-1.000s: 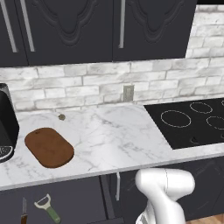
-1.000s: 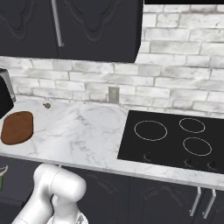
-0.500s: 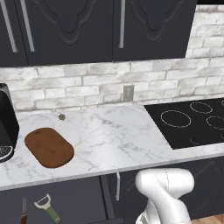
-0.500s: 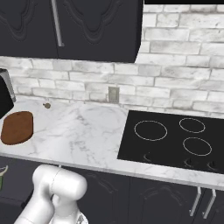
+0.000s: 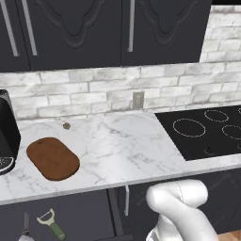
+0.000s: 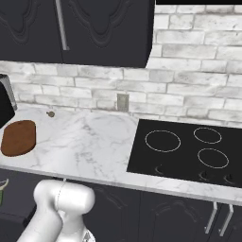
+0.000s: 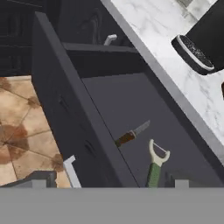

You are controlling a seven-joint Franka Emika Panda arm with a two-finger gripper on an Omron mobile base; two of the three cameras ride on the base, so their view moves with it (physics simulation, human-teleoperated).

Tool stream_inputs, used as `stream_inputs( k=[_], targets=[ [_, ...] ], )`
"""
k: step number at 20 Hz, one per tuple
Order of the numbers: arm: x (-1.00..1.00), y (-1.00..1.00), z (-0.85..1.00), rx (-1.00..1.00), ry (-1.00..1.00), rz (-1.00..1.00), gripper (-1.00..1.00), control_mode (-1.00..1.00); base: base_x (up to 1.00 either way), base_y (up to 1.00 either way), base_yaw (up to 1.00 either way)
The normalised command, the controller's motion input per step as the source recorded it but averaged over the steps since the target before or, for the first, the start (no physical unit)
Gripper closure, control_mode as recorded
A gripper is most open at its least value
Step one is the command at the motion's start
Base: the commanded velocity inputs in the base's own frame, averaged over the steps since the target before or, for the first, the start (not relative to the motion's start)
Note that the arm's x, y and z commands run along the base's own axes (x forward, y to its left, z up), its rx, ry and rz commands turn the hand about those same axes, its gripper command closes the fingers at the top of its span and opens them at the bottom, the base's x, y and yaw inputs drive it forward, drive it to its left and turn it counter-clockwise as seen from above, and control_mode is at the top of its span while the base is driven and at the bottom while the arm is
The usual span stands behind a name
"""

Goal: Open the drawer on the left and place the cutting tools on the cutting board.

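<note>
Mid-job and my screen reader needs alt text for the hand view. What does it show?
An open shallow black drawer holds a slim knife with a brown handle and a green-handled Y-shaped peeler, lying side by side and apart. The drawer's silver bar handle sits at lower left, above tiled floor, with white marble counter at upper right.

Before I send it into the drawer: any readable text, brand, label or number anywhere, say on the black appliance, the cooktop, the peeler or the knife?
None: no readable word, number or brand in any view.
Cooktop: only white burner rings and small control marks at its front edge, too small to read.
Black appliance: no label visible.
Peeler and knife in the open drawer: unmarked.
Cutting board: bare wood.
</note>
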Motion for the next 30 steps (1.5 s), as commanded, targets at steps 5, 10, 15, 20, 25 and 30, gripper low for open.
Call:
stream_inputs(
  k=[5,10,15,20,25,30],
  targets=[
    [0.89,-0.24,0.77,0.21,0.52,-0.17,-1.00,-1.00,0.00,0.00,0.00],
    [0.94,-0.06,0.42,0.09,0.52,-0.18,-1.00,-1.00,0.00,0.00,0.00],
    [0.79,0.00,0.00,0.00,0.47,-0.20,-1.00,-1.00,0.00,0.00,0.00],
    [0.52,0.08,-0.23,-0.07,0.41,-0.17,-1.00,-1.00,0.00,0.00,0.00],
    [0.10,0.35,-0.50,-0.21,0.25,-0.11,-1.00,-1.00,0.00,0.00,0.00],
    [0.01,0.48,-0.51,-0.27,0.16,-0.10,-1.00,-1.00,0.00,0.00,0.00]
  ],
)
